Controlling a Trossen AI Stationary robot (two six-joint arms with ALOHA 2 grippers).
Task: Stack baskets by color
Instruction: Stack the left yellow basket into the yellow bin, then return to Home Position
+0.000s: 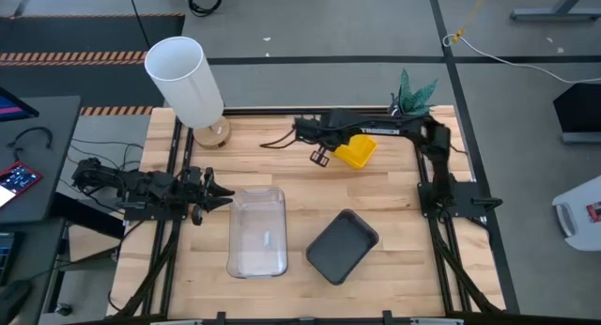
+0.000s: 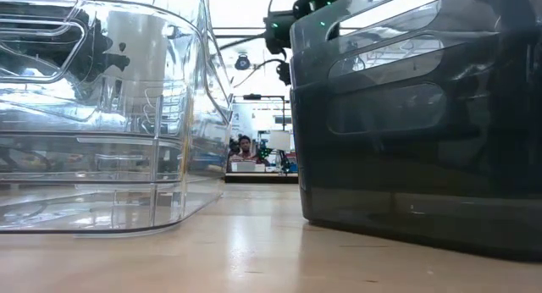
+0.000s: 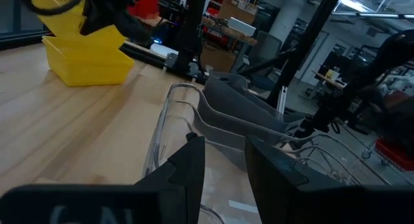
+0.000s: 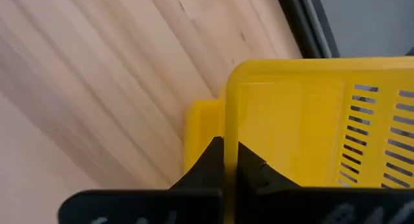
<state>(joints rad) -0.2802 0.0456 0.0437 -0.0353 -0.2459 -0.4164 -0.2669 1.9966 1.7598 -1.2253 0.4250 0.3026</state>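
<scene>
My right gripper [image 1: 321, 158] is at the table's far side, shut on a yellow basket [image 1: 360, 148] that it holds over a second yellow basket [image 3: 84, 56] standing on the table. In the right wrist view the lower basket [image 4: 199, 136] shows under the held one [image 4: 310, 114]. A clear basket [image 1: 256, 233] and a dark grey basket [image 1: 342, 245] rest on their bottoms near the front. My left gripper [image 1: 214, 195] stands open, level, just left of the clear basket, nothing between its fingers [image 3: 191, 172]. My right gripper pinches the yellow basket's thin wall at its rim [image 4: 229, 123] between its two fingers, one on each face of the wall. The fingers slant down from above. The basket is tilted and lifted clear of the table, over the second yellow basket.
A tall white cylinder [image 1: 186, 79] stands at the far left corner and a small plant [image 1: 413, 92] at the far right. In the low view the clear basket [image 2: 102, 115] and grey basket [image 2: 415, 115] fill the foreground. Bare wood lies between the baskets.
</scene>
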